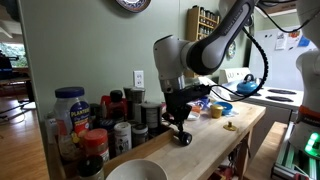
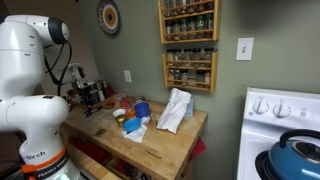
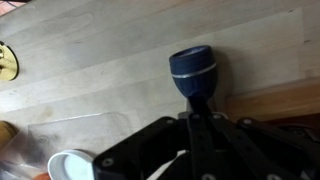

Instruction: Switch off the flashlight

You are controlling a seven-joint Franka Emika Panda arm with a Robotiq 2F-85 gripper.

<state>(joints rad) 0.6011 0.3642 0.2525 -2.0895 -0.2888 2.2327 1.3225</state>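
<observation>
The flashlight (image 1: 183, 138) is seen on the pale wooden countertop (image 1: 215, 150), near the middle of the board and just in front of a crowd of spice jars (image 1: 95, 125) packed along the wall. In the wrist view the flashlight (image 3: 192, 68) is shown with its wider round head pointing away from the camera and its narrower body running back toward the gripper (image 3: 200, 112).

In an exterior view the gripper (image 1: 181, 124) is held directly above the flashlight, and the black fingers (image 3: 205, 130) are drawn narrowly together at the flashlight's rear end. Whether they are clamped on it or only touching it cannot be told, as dark fingers and dark body merge. In an exterior view the gripper (image 2: 88, 98) is too small for any detail to be made out.

A white bowl (image 1: 135, 172) is placed at the near edge of the countertop, apart from the flashlight. A small yellow object (image 1: 230, 126) lies farther along the board, and a blue bowl (image 1: 222, 108) is set beyond it. A teal kettle (image 2: 295, 155) is seen on the white stove (image 2: 285, 108).
</observation>
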